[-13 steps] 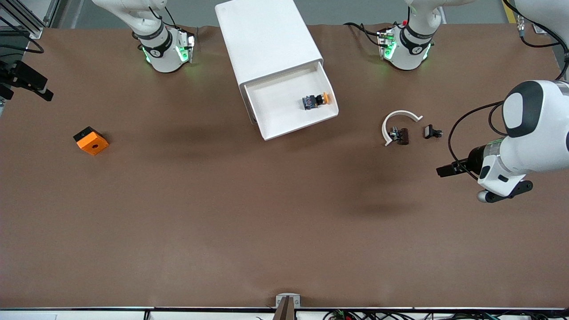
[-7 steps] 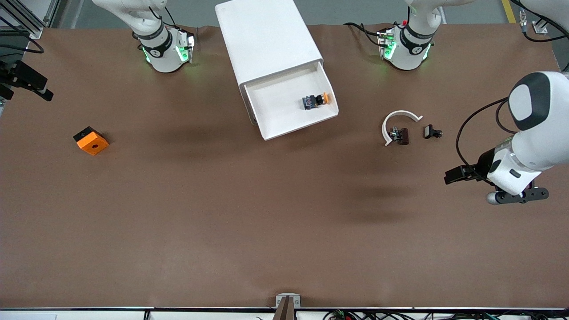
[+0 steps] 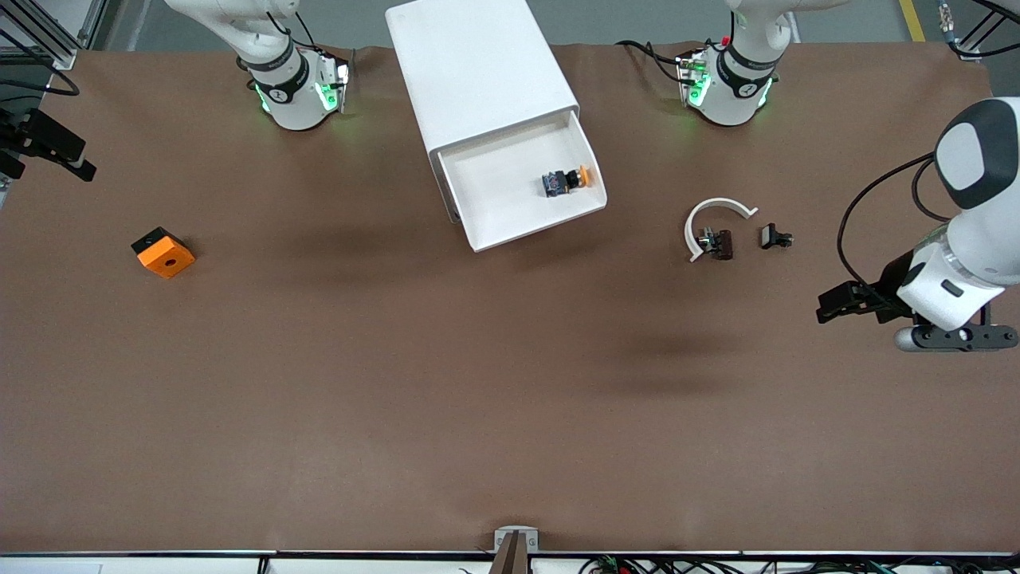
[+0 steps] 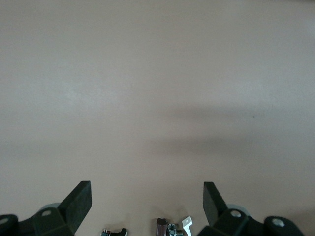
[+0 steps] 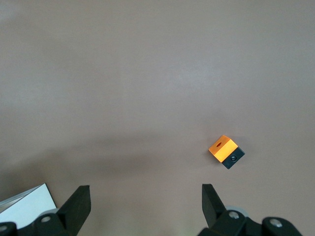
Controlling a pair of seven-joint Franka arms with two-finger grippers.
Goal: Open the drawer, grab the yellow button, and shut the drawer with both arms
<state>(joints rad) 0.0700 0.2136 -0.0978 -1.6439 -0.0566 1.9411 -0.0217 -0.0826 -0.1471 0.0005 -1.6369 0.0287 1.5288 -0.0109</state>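
Your button (image 3: 567,180) lies in the pulled-out top drawer (image 3: 510,209) near the tabletop's robot-side edge. The left tool (image 4: 147,204) hangs open, empty, over the left arm's end, well apart from it; the right tool (image 5: 146,204), also open, is over the opposite end.

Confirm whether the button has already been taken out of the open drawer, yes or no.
No, the button lies inside the open drawer, near its corner toward the left arm's end of the table, with no pincer near it.

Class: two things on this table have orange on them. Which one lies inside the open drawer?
The button, with its orange cap, lies in the drawer; the orange cube sits on the bare table.
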